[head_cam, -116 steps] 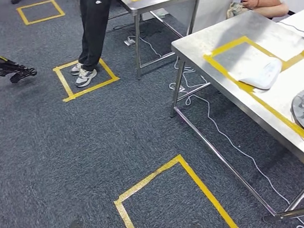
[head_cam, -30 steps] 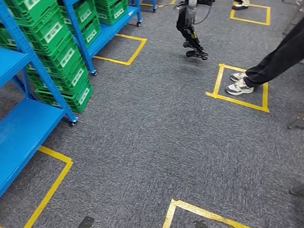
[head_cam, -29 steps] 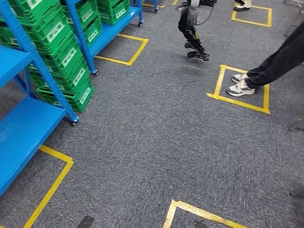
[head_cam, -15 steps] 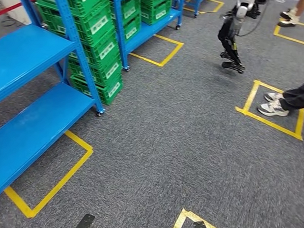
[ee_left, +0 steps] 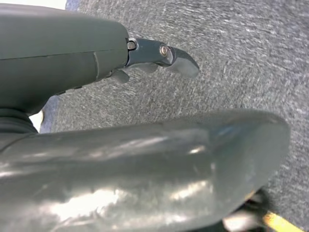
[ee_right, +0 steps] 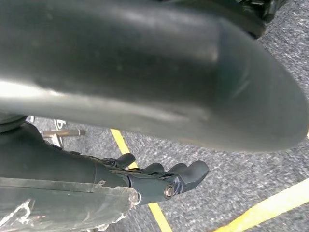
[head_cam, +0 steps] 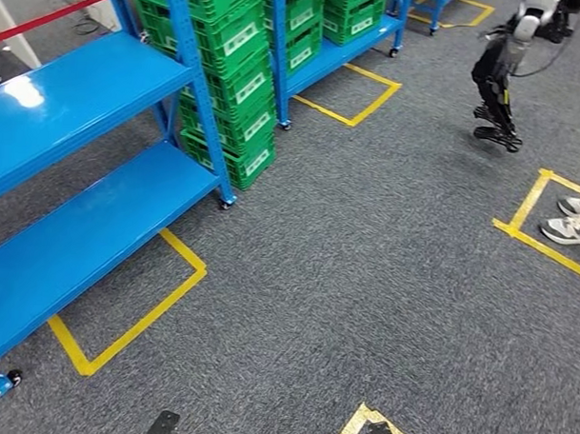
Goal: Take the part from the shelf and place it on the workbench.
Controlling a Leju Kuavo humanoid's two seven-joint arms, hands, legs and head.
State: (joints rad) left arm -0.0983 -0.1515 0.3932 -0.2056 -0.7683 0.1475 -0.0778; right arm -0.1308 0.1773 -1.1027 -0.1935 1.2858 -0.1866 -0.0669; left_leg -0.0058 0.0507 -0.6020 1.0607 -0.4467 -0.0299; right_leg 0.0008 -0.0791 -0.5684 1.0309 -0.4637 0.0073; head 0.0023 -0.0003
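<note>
Head view: a blue shelf [head_cam: 91, 86] stands at the left, its two visible decks bare blue sheet. Its lower deck runs out over the grey carpet [head_cam: 342, 276], with a caster [head_cam: 12, 377] at the near corner. A yellow tape square [head_cam: 130, 307] lies on the carpet just beside the lower deck's front edge. Behind the shelf's upright stand stacked green crates [head_cam: 234, 82], more of them on a second blue rack [head_cam: 330, 18] farther back; their contents cannot be made out. A second yellow square [head_cam: 356, 91] lies before that rack. The carpet between the shelf and the far right is open floor. At the upper right stands another robot's dark leg [head_cam: 496, 91]; at the right edge a person's shoes [head_cam: 571, 222] rest inside a yellow tape outline [head_cam: 531, 211]. A corner of yellow tape [head_cam: 370, 420] shows at the bottom edge. The part to be taken cannot be seen on the visible shelf decks.

Left wrist view: the left hand [ee_left: 160, 58] hangs over carpet, dark fingers [ee_left: 182, 62] extended and together, holding nothing.

Right wrist view: the right hand [ee_right: 160, 179] hangs over carpet crossed by yellow tape lines [ee_right: 269, 208], fingers [ee_right: 193, 171] lying side by side, slightly curved, nothing between them.
</note>
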